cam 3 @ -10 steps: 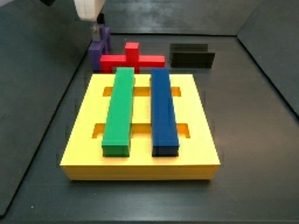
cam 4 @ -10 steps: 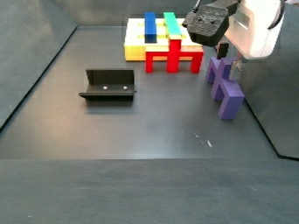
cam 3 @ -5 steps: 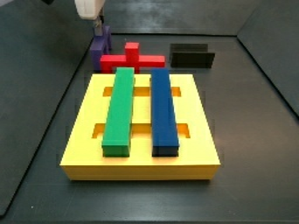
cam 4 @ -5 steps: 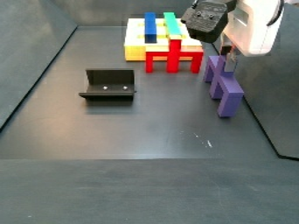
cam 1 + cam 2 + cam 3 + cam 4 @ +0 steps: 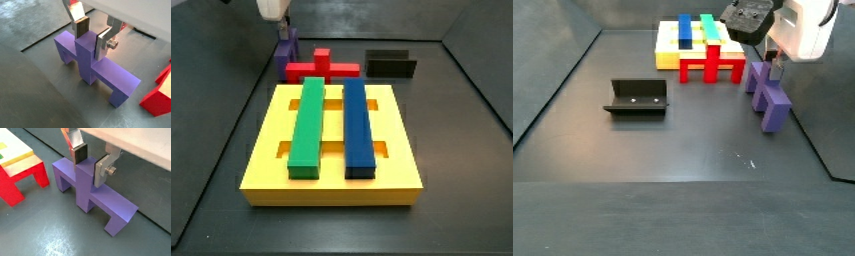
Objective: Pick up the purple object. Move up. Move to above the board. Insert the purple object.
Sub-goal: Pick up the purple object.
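The purple object (image 5: 772,100) stands at the right of the floor in a side view, behind the red block in a side view (image 5: 285,58). In both wrist views its raised ridge (image 5: 85,55) (image 5: 83,183) sits between my fingers. My gripper (image 5: 92,42) (image 5: 89,170) (image 5: 767,68) (image 5: 279,33) is shut on the ridge in the middle of the object, one pad on each side. The legs hang close to the floor. The yellow board (image 5: 265,150) (image 5: 667,55) lies apart from it, with a green bar (image 5: 309,125) and a blue bar (image 5: 357,125) in its slots.
A red cross-shaped block (image 5: 321,68) (image 5: 711,66) (image 5: 17,185) stands between the board and the purple object. The dark fixture (image 5: 392,64) (image 5: 636,98) stands on the floor away from the gripper. Grey walls bound the floor.
The gripper and the purple object have both shifted slightly upward in the side views. Nothing else has moved.
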